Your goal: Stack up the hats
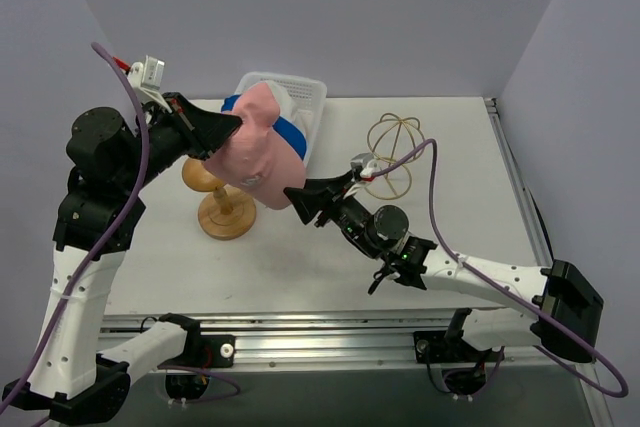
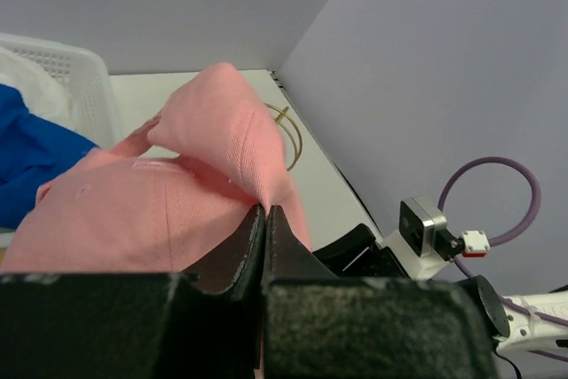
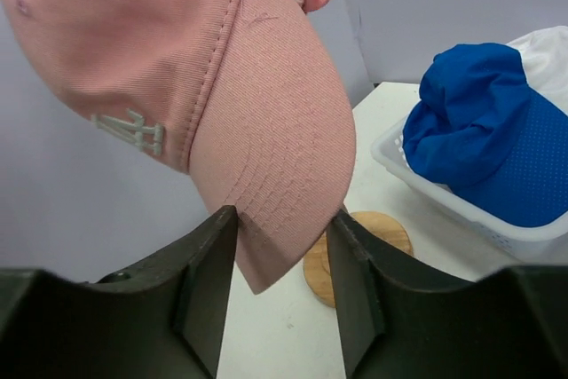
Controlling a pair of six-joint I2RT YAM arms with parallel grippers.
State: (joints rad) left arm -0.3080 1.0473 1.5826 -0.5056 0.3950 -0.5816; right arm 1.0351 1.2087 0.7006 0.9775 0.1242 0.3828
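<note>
The pink cap (image 1: 250, 147) hangs in the air above a wooden stand (image 1: 225, 212). My left gripper (image 1: 235, 127) is shut on a fold of its crown fabric (image 2: 222, 139). From the right, my right gripper (image 1: 290, 197) has its fingers on either side of the cap's brim (image 3: 275, 157), and is closing on it. The royal blue cap (image 3: 488, 139) lies in the white mesh basket (image 3: 461, 210) behind, with a white hat (image 3: 546, 51) under it.
The gold wire dome frame (image 1: 393, 152) stands on the table to the right of the basket (image 1: 305, 92). The wooden stand's round base (image 3: 382, 237) sits just below the brim. Walls close in behind and on both sides.
</note>
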